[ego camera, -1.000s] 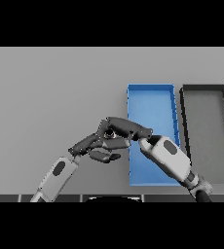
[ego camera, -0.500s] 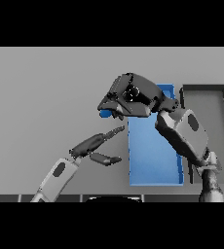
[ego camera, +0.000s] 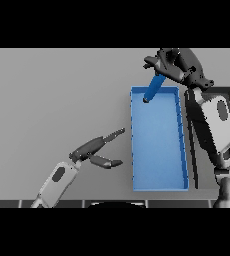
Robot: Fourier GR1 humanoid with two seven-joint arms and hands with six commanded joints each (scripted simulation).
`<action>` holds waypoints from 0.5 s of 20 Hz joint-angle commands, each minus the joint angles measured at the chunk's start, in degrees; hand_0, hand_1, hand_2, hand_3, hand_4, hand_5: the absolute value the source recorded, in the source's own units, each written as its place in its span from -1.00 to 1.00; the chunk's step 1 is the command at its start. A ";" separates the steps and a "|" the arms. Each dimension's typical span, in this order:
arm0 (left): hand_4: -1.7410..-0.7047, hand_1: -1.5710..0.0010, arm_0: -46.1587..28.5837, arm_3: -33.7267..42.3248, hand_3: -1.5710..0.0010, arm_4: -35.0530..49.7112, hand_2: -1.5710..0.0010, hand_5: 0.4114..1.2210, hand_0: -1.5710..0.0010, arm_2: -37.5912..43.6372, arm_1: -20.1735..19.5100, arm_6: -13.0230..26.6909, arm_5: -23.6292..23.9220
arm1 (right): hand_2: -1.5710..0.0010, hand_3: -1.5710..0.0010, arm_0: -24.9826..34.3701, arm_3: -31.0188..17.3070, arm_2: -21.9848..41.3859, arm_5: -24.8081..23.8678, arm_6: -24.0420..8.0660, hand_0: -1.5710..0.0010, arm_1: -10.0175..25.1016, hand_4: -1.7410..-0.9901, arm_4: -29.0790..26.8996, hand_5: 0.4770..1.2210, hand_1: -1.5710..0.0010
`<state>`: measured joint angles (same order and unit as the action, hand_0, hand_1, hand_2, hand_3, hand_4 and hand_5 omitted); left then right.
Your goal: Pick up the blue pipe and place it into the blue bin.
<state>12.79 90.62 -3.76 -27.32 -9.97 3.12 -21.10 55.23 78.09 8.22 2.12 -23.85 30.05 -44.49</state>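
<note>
Above the bin's [ego camera: 159, 150] far end, right hand [ego camera: 174, 65] grips the pipe [ego camera: 153, 89] tilted downward, ready to drop; left hand [ego camera: 94, 152] rests open.

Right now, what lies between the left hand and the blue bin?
Only bare grey table, in the head view, separates the left hand from the blue bin.

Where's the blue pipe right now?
In the head view, the short blue cylindrical pipe hangs tilted from the right hand at upper right, its lower end over the far end of the open blue rectangular bin.
</note>
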 commanded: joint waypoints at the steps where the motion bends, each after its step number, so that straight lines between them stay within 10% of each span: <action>1: 0.63 1.00 0.38 -0.34 1.00 -0.32 1.00 -0.81 1.00 0.03 0.17 0.58 0.27 | -1.00 -1.00 -1.13 -0.89 0.18 -0.76 -0.37 -1.00 -0.36 -1.00 1.08 0.72 -1.00; 10: 0.66 1.00 0.68 -0.93 1.00 -0.13 1.00 -0.87 1.00 0.14 0.38 0.01 0.12 | -1.00 -1.00 -18.20 2.47 3.31 -7.04 -11.09 -1.00 -1.33 -1.00 5.31 0.73 -1.00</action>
<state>13.45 89.68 -3.88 -27.17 -9.60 3.05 -20.98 37.00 80.57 11.53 -4.83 -34.76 28.70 -39.14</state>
